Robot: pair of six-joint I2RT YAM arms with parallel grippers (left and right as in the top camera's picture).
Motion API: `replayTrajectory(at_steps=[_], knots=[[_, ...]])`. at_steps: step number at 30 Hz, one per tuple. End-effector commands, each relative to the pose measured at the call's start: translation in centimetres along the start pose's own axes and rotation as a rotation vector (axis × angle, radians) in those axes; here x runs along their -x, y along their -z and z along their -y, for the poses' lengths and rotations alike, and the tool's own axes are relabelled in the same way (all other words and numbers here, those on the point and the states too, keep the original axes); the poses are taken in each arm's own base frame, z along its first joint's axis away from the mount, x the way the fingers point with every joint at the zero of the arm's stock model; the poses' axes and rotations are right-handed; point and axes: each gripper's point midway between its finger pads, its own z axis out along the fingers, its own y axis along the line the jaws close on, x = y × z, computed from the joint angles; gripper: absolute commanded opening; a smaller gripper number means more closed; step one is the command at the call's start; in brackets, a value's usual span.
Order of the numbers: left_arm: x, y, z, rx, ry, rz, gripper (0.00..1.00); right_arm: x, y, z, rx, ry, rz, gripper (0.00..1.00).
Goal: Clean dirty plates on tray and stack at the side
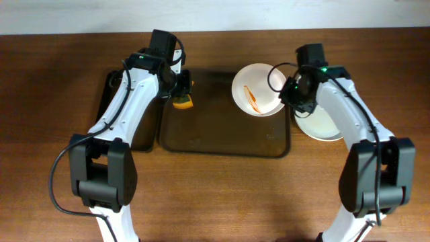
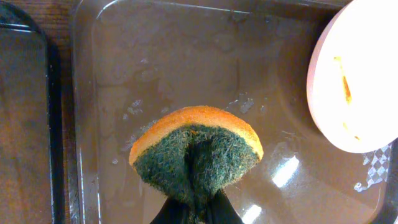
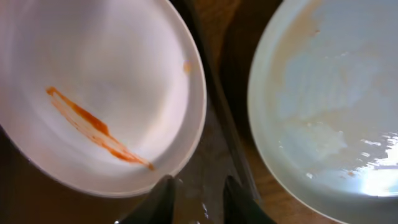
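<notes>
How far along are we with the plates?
Done: one unstreaked plate lies beside the tray on the right. In hand: the left gripper holds the sponge over the tray. Left: the sauce-streaked plate on the tray, right gripper open at its rim, needs scrubbing and stacking.

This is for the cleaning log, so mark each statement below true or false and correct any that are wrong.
1. The left pincer is shut on a sponge. True.
2. The streaked plate lies on the bare table. False: it rests at the far right corner of the brown tray.
3. The plate beside the tray carries an orange streak. False: no orange streak shows on it.
4. The right pincer grips nothing. True: its jaws stand apart near the streaked plate.
5. A narrower dark tray lies left of the brown tray. True.
</notes>
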Motion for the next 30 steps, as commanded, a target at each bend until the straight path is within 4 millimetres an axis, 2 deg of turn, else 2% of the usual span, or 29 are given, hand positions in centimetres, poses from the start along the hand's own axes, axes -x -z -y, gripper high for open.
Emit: replayTrajectory(at_steps=[1, 4, 6, 9, 11, 12, 13, 14, 17, 20, 23, 24, 26, 27, 29, 30], knots=[[-0.1, -0.3, -0.1, -0.001, -0.014, -0.007, 0.00, -1.7, -3.3, -0.1, -0.052, -0.023, -0.041, 0.26], [-0.1, -0.3, -0.1, -0.001, -0.014, -0.007, 0.00, -2.5, -5.1, -0.7, -0.055, -0.007, -0.066, 0.24], [-0.1, -0.3, -0.1, -0.001, -0.014, -0.007, 0.00, -3.6, -5.7, -0.9, -0.064, 0.009, -0.097, 0.20], [-0.1, -0.3, -0.1, -0.001, -0.014, -0.007, 0.00, -5.3, -5.8, -2.1, -0.057, 0.049, -0.137, 0.04], [-0.1, -0.3, -0.1, -0.001, -0.014, -0.007, 0.00, -6.2, -5.7, -2.6, -0.056, 0.076, -0.152, 0.04], [-0.1, -0.3, -0.1, -0.001, -0.014, -0.007, 0.00, -6.3, -5.7, -2.9, -0.056, 0.087, -0.145, 0.05], [-0.1, -0.3, -0.1, -0.001, -0.014, -0.007, 0.00, -6.0, -5.8, -3.1, -0.053, 0.089, -0.130, 0.18], [-0.1, -0.3, -0.1, -0.001, -0.014, -0.008, 0.00, -5.7, -5.8, -3.3, -0.043, 0.088, -0.118, 0.23], [-0.1, -0.3, -0.1, -0.001, -0.014, -0.008, 0.00, -4.6, -6.0, -3.7, -0.024, 0.084, -0.079, 0.27], [-0.1, -0.3, -0.1, -0.001, -0.014, -0.007, 0.00, -4.8, -6.1, -3.3, -0.043, 0.085, -0.083, 0.30], [-0.1, -0.3, -0.1, -0.001, -0.014, -0.008, 0.00, -5.3, -7.1, -2.8, -0.063, 0.085, -0.105, 0.32], [-0.1, -0.3, -0.1, -0.001, -0.014, -0.008, 0.00, -5.7, -7.5, -2.6, -0.070, 0.084, -0.123, 0.30], [-0.2, -0.3, -0.1, -0.001, -0.014, -0.008, 0.00, -6.2, -7.5, -2.4, -0.079, 0.085, -0.145, 0.17], [-0.1, -0.3, -0.1, -0.001, -0.014, -0.008, 0.00, -6.5, -7.5, -2.4, -0.077, 0.087, -0.155, 0.14], [-0.1, -0.3, -0.1, -0.001, -0.014, -0.008, 0.00, -7.8, -7.3, -3.3, -0.046, 0.099, -0.201, 0.05], [-0.1, -0.3, -0.1, 0.000, -0.014, -0.008, 0.00, -8.5, -7.2, -3.9, -0.031, 0.111, -0.219, 0.05]])
